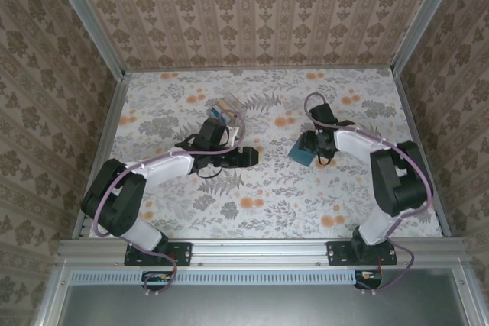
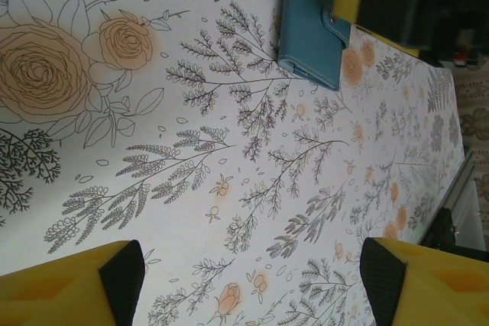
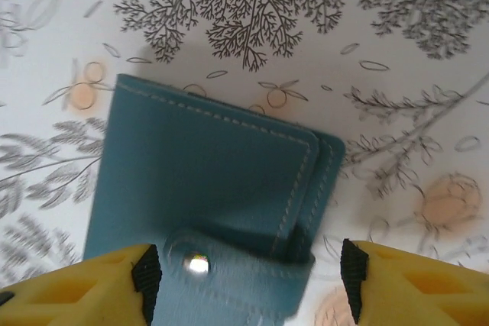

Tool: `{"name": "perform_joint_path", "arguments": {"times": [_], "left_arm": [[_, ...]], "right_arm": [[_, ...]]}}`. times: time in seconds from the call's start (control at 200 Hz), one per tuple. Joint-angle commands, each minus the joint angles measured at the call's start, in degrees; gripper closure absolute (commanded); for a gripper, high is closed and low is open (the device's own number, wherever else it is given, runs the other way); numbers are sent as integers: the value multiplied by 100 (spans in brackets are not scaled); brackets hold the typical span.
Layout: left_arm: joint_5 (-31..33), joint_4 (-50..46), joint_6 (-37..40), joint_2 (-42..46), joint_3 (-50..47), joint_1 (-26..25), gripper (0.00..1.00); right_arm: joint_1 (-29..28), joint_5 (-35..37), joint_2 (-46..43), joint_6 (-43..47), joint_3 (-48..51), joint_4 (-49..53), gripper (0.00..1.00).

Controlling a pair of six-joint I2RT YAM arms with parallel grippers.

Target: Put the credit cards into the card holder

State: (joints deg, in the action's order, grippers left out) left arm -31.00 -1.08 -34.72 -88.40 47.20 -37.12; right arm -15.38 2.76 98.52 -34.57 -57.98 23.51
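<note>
Card holder (image 3: 206,181) lies flat on the table (image 2: 191,150), folded shut w/ its snap strap (image 3: 195,263) fastened. The right end effector (image 3: 248,284) sits right over the holder's strap end, jaws wide. There's a pad on either side of the strap and a visible gap on one side, so nothing is clamped. The left end effector (image 2: 252,272) is also wide and empty, raised over bare table a short way from the holder's long edge and facing it. The credit cards (image 1: 221,114) are well apart from the holder, beyond the left arm, apparently in a small clear box (image 1: 231,101) — too small to count. Risks, as I judge them: the holder is snapped shut, so no card goes in until that strap is popped. If the right jaws close where they are, they'd likely just squeeze the strap flat or skid the holder across the smooth table. Both end effectors are close around the holder, so they could bump if both move in. Thin cards may slip or jam at the box wall — esp. w/ a wide grip.
</note>
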Motion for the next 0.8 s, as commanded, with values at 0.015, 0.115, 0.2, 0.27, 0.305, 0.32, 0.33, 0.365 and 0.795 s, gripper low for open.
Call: {"name": "perform_joint_path", "arguments": {"times": [0.015, 0.115, 0.2, 0.27, 0.305, 0.32, 0.33, 0.365, 0.795], "left_arm": [[100, -171, 184, -100, 150, -67, 21], [55, -238, 181, -119, 234, -90, 21], [141, -124, 164, -109, 157, -95, 21], [123, -242, 204, -190, 228, -76, 21], [114, -303, 236, -212, 269, -76, 21], [116, -312, 245, -227, 267, -76, 21], [113, -309, 253, -227, 260, -71, 21], [130, -251, 242, -239, 214, -76, 21], [-188, 20, -153, -1207, 425, -134, 40]], "right_arm": [[-200, 565, 454, -136, -397, 486, 33], [-319, 219, 586, 196, -464, 410, 41], [-475, -386, 555, 725, -372, 170, 46], [-639, -845, 524, 1050, -258, 22, 51], [-705, -1101, 525, 1144, -192, -47, 53], [-736, -1218, 521, 1181, -162, -109, 54], [-749, -1301, 520, 1200, -135, -149, 54], [-802, -1611, 506, 1269, -16, -369, 55], [-915, -3474, 193, 321, 835, -2147, 61]]}}
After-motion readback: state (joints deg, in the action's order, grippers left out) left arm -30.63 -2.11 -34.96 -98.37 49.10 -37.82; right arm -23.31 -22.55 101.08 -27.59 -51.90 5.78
